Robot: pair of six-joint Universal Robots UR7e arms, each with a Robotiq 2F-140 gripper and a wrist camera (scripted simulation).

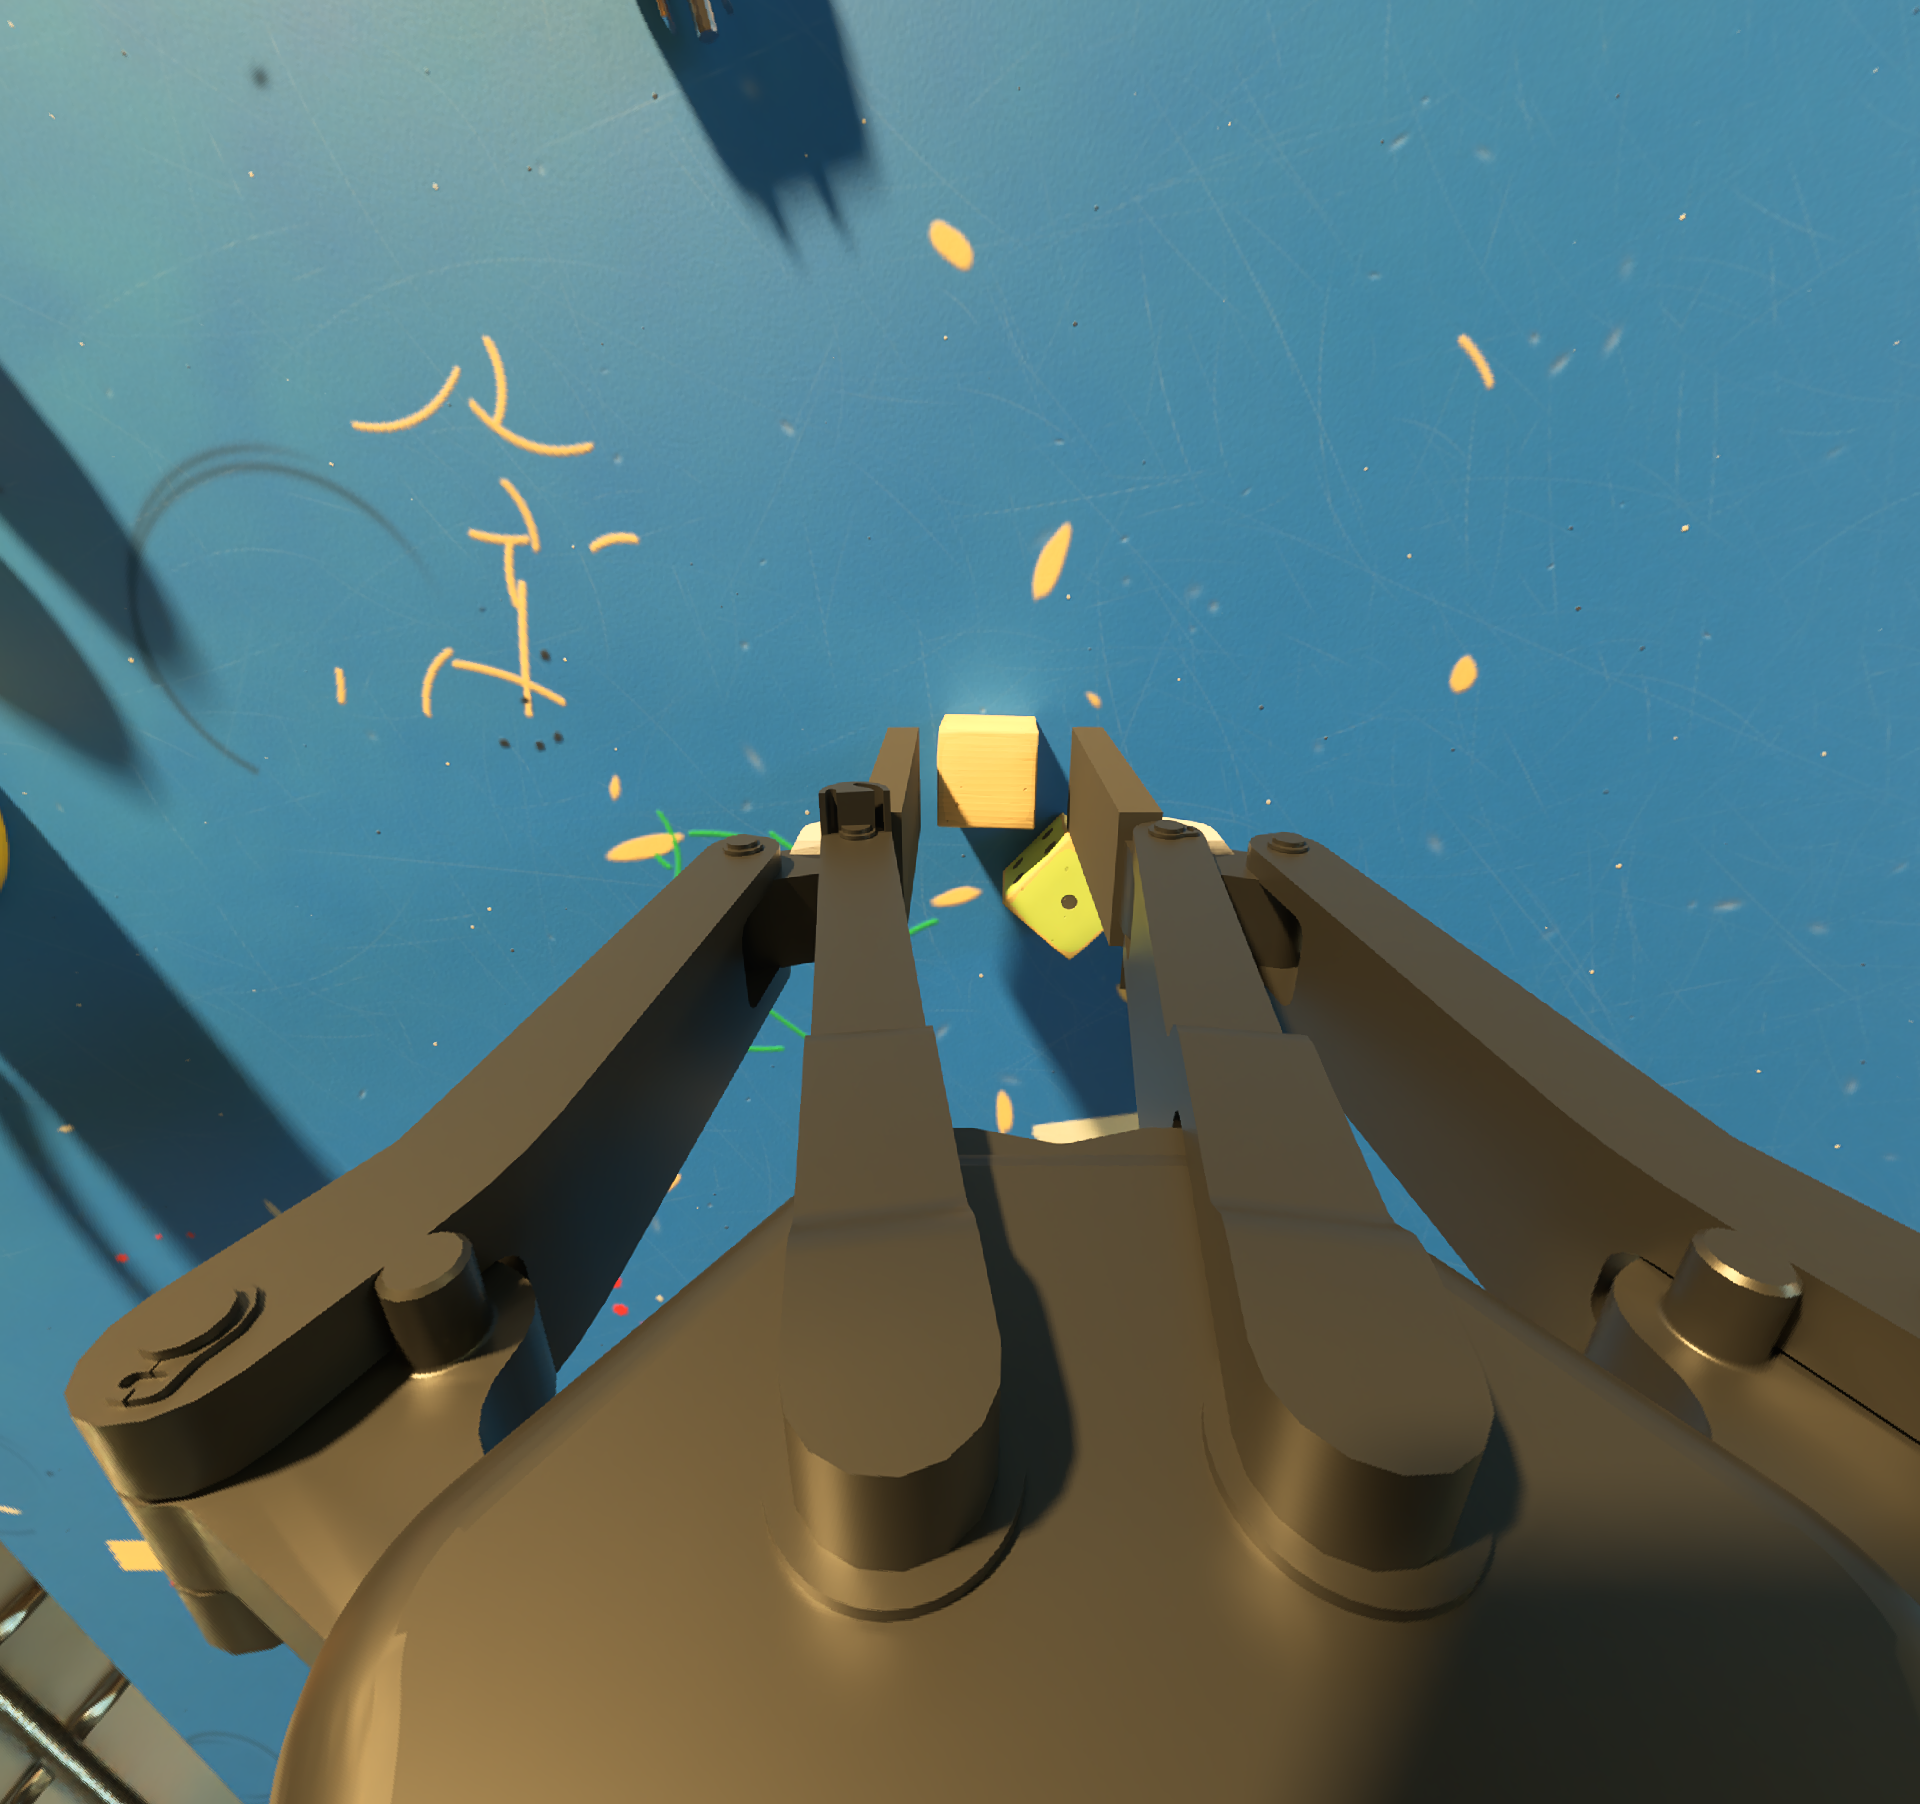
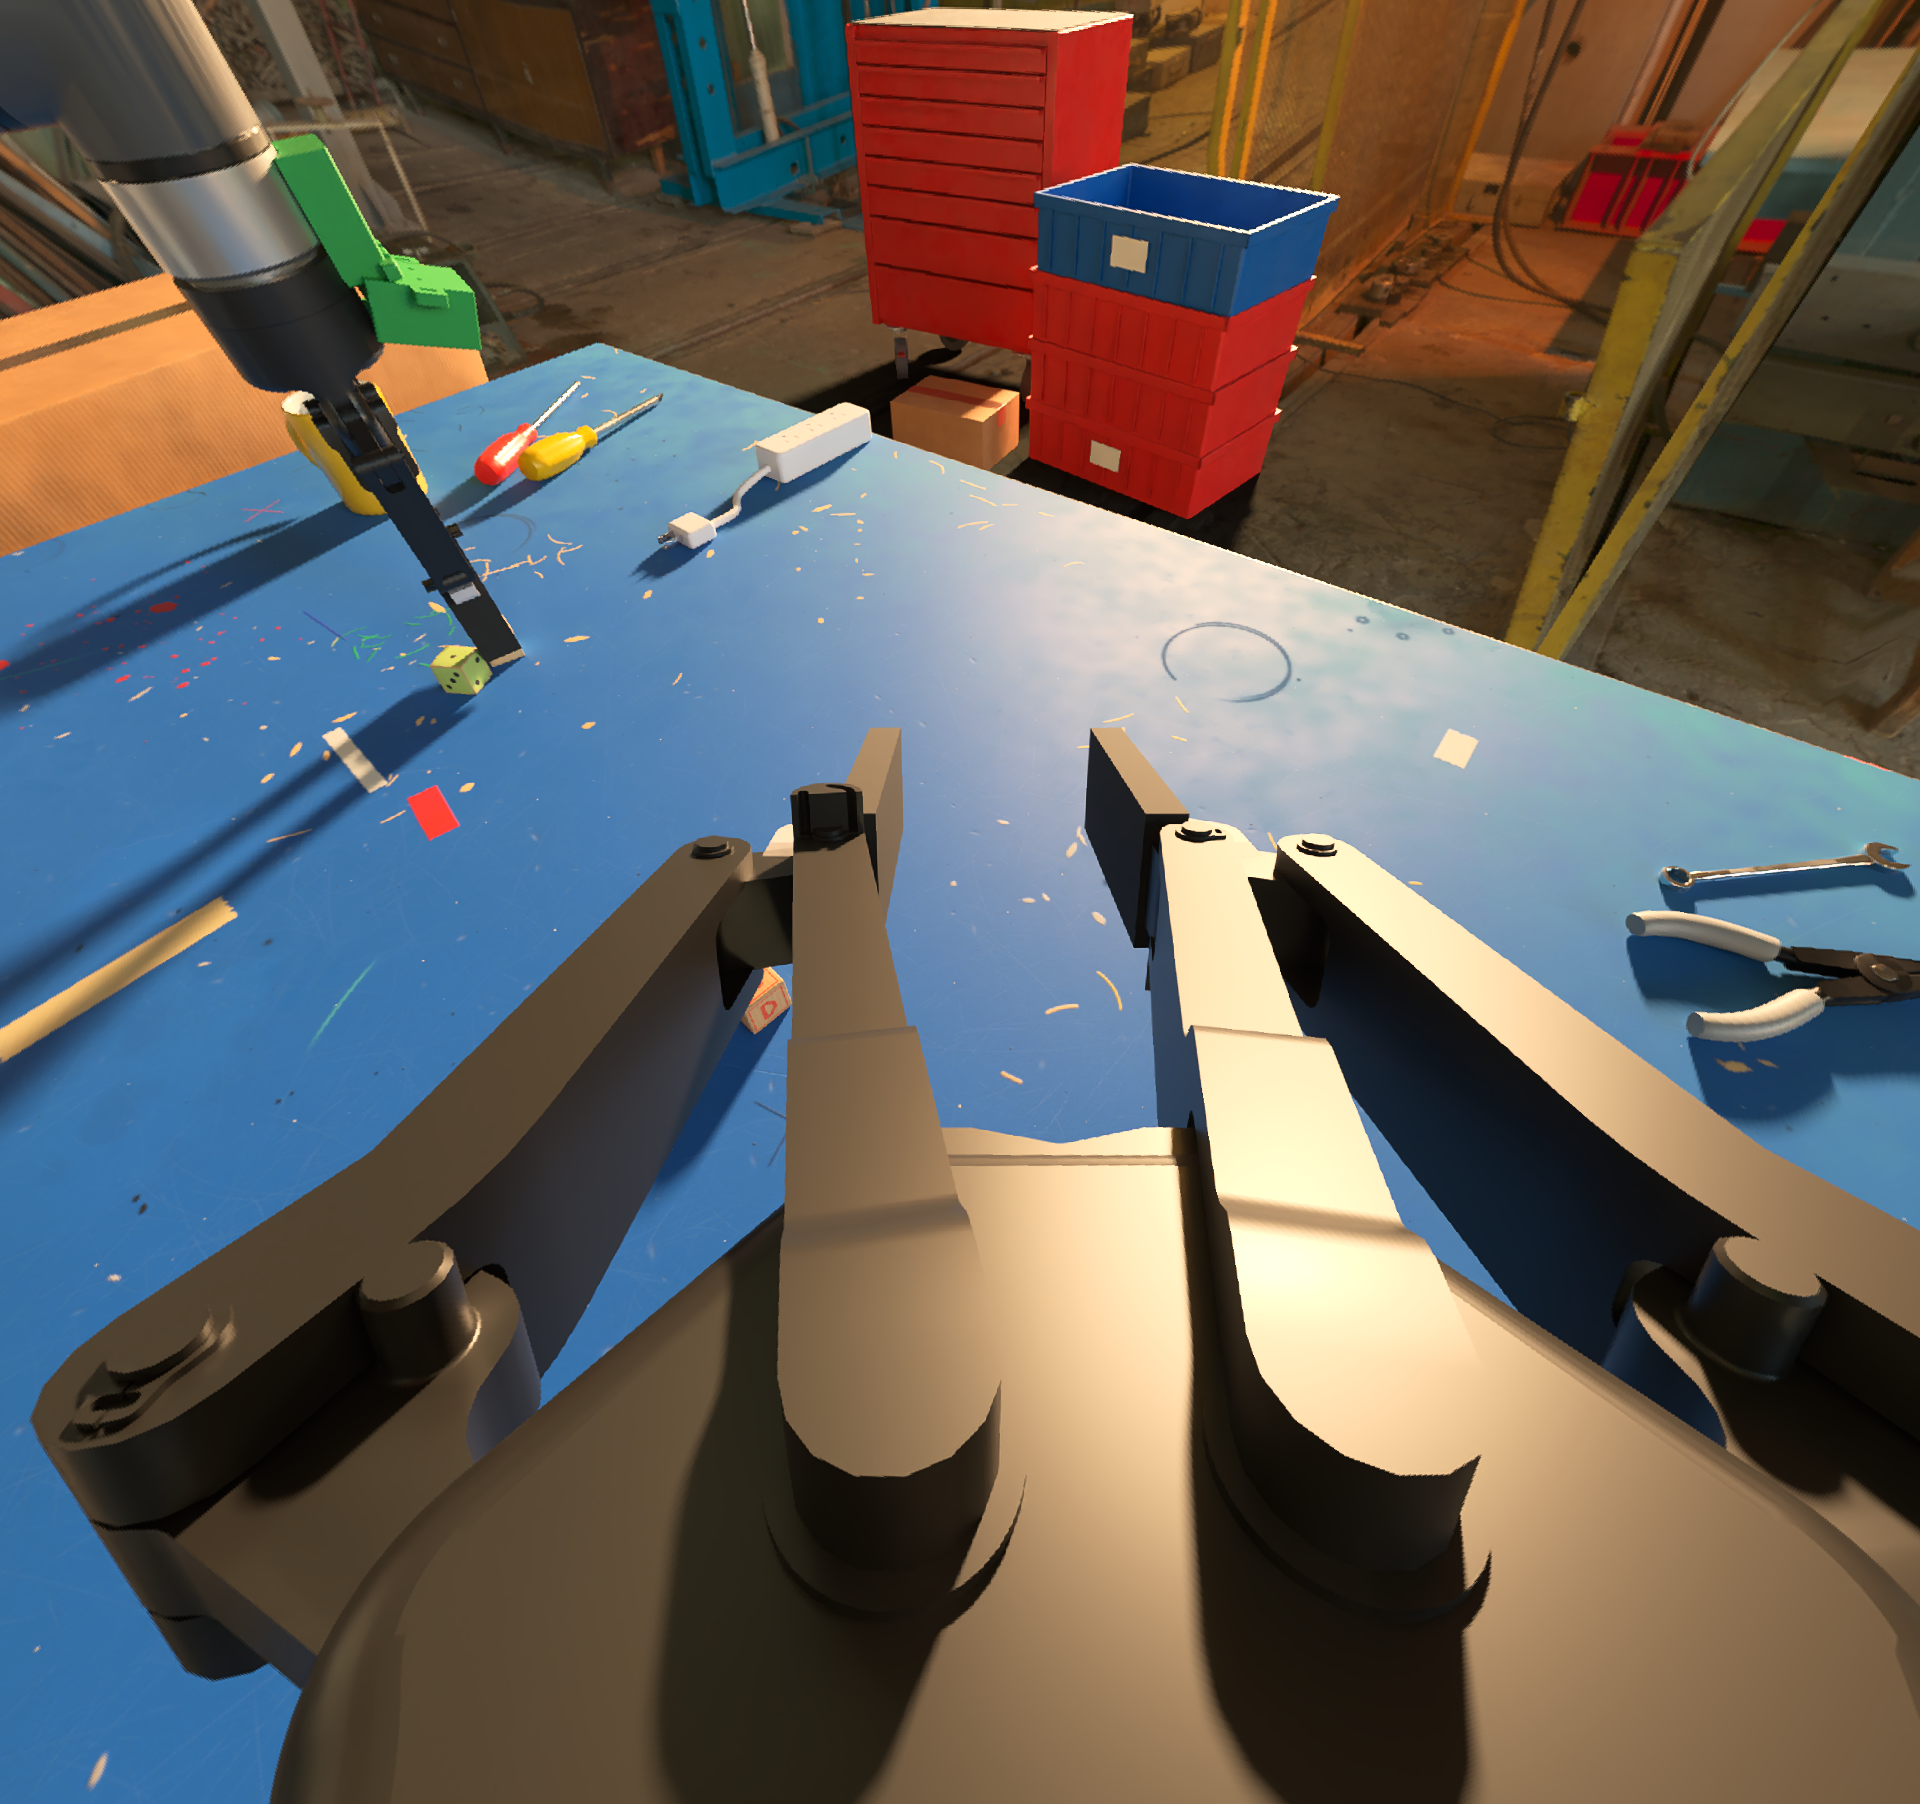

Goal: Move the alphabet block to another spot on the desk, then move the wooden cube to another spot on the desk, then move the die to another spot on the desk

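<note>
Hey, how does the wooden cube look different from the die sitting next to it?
The wooden cube is plain pale wood, while the die is yellow-green with dark dots. The wooden cube sits between the left gripper fingers; the die lies outside them, beside the right-hand finger. The die looks a little smaller. Both are small cubes resting on the blue desk.

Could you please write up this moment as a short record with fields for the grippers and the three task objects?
left gripper: lowered to the desk, fingers either side of the wooden cube, small gaps visible
right gripper: open, empty, above the desk
wooden cube: on the desk between the left fingers
die: yellow-green, tilted, beside the cube
alphabet block: on the desk, partly hidden behind the right gripper
</note>
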